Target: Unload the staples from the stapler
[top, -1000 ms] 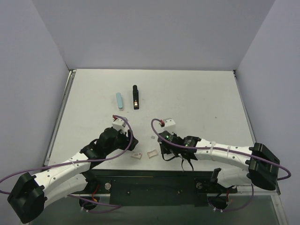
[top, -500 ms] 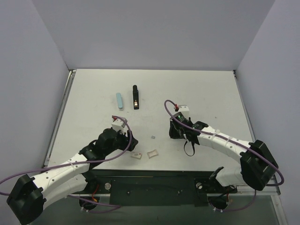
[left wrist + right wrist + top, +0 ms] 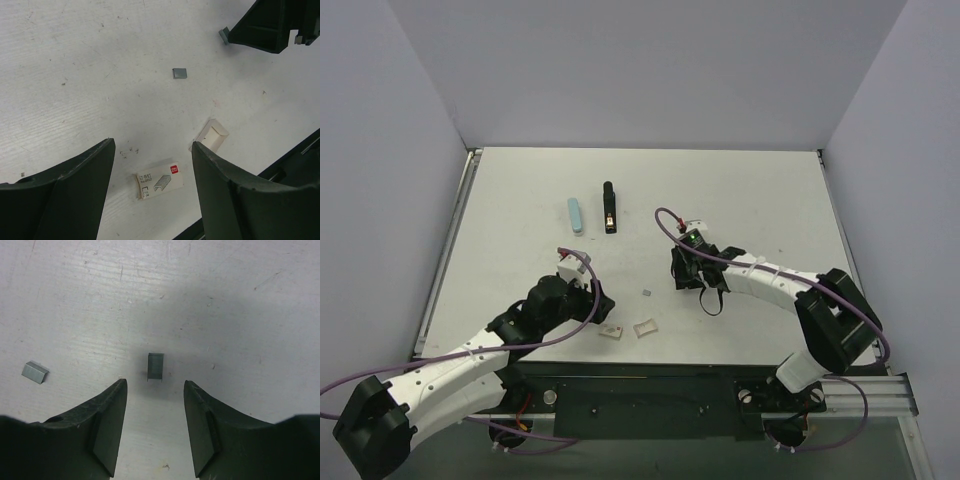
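Observation:
The slim black stapler (image 3: 609, 207) lies at the back of the table with a light and orange bit showing near its front end, well away from both grippers. My right gripper (image 3: 683, 276) (image 3: 155, 386) is low over the table and open. A small grey block of staples (image 3: 155, 366) lies just ahead of its fingertips, untouched. A second staple block (image 3: 35, 372) (image 3: 648, 293) (image 3: 179, 73) lies loose to its left. My left gripper (image 3: 597, 305) (image 3: 152, 150) is open and empty above a small staple box (image 3: 160, 180).
A pale blue rounded bar (image 3: 575, 215) lies just left of the stapler. The staple box (image 3: 611, 331) and its open inner tray (image 3: 645, 327) (image 3: 212, 135) sit near the table's front edge. The right gripper's dark fingers (image 3: 270, 25) show in the left wrist view.
My right arm swung away from the front edge, back and to the right, then slightly left. Its jaws stand a little wider than before. The left arm has barely moved.

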### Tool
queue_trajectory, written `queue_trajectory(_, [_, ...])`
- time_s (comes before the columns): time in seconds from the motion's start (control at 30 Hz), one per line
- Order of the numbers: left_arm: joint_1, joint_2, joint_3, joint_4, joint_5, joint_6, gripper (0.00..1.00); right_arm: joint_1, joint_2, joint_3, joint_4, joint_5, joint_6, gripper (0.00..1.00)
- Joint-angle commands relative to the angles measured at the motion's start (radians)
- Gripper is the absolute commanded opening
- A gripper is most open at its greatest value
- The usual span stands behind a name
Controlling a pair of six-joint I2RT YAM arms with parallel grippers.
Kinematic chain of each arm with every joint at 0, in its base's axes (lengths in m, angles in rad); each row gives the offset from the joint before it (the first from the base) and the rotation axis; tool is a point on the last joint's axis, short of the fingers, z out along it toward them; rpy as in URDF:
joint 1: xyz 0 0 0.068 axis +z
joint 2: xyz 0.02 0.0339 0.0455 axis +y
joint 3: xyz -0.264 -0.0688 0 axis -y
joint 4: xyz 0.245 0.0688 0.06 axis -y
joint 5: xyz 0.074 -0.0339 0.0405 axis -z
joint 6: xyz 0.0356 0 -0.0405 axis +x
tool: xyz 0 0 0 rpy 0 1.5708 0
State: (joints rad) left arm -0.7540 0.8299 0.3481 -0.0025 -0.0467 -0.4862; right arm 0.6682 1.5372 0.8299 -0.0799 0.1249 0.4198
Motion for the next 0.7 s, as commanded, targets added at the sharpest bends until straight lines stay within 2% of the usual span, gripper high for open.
queue_trajectory(0.0, [-0.004, -0.02, -0.001, 0.05, 0.016, 0.0, 0.73, -0.004, 0.035, 0.037, 0.012, -0.021, -0.035, 0.44])
queue_trajectory(0.47, [-0.004, -0.022, -0.004, 0.052, 0.019, -0.003, 0.73, -0.025, 0.095, 0.044, 0.026, -0.045, -0.055, 0.4])
queue_trajectory(0.67, [-0.004, -0.017, -0.004, 0.05, 0.021, -0.006, 0.73, -0.036, 0.115, 0.052, 0.028, -0.053, -0.056, 0.31])
